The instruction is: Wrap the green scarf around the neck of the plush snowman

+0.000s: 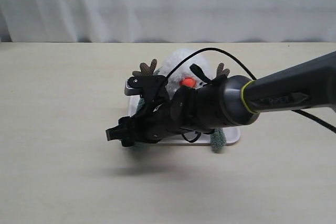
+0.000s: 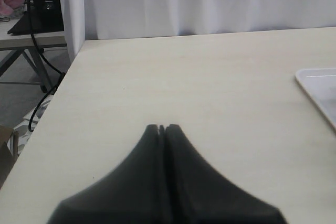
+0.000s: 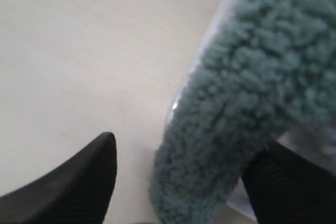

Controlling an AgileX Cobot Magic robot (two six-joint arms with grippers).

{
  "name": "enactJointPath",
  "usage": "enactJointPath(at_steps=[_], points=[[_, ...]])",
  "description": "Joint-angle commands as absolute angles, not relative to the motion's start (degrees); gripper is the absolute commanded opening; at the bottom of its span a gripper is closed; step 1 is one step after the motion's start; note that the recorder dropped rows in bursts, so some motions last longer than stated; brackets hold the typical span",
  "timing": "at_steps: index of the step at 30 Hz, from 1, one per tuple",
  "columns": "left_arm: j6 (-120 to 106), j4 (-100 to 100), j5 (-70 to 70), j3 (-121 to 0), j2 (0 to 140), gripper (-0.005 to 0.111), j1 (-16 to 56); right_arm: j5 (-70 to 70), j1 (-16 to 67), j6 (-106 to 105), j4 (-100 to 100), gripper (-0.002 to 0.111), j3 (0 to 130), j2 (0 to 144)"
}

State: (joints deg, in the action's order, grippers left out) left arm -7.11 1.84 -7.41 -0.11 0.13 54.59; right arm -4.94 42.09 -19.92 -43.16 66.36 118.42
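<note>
The plush snowman (image 1: 178,62) sits on a white tray (image 1: 232,135), its orange nose and both twig arms showing above my right arm. One end of the green scarf (image 1: 217,140) hangs over the tray's front edge. The other end of the scarf (image 3: 236,108) lies over the tray rim between the fingers of my right gripper (image 3: 184,153), which is open; there is a gap between the fabric and one finger (image 3: 79,182). In the exterior view the right gripper (image 1: 119,136) reaches across, low at the tray's front left corner. The left gripper (image 2: 161,127) is shut and empty above bare table.
The tray's corner (image 2: 317,85) shows in the left wrist view, well off to one side of the shut fingers. A cable (image 1: 220,53) arcs over the snowman from the right arm. A white curtain (image 1: 168,3) backs the table. The table's edge (image 2: 63,82) and a stand lie beyond.
</note>
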Motion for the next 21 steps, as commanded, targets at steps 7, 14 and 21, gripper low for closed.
enactJointPath(at_steps=[7, 14, 21], points=[[-7.1, 2.6, -5.6, 0.0, 0.0, 0.000, 54.7, -3.3, 42.1, -18.6, -42.5, 0.037, 67.3, 120.6], [-7.1, 2.6, -5.6, 0.0, 0.0, 0.000, 54.7, -9.6, 42.1, -23.1, -42.5, 0.004, 67.3, 118.2], [-7.1, 2.6, -5.6, 0.0, 0.0, 0.000, 54.7, -19.3, 42.0, -22.1, -34.7, 0.004, 67.3, 113.9]])
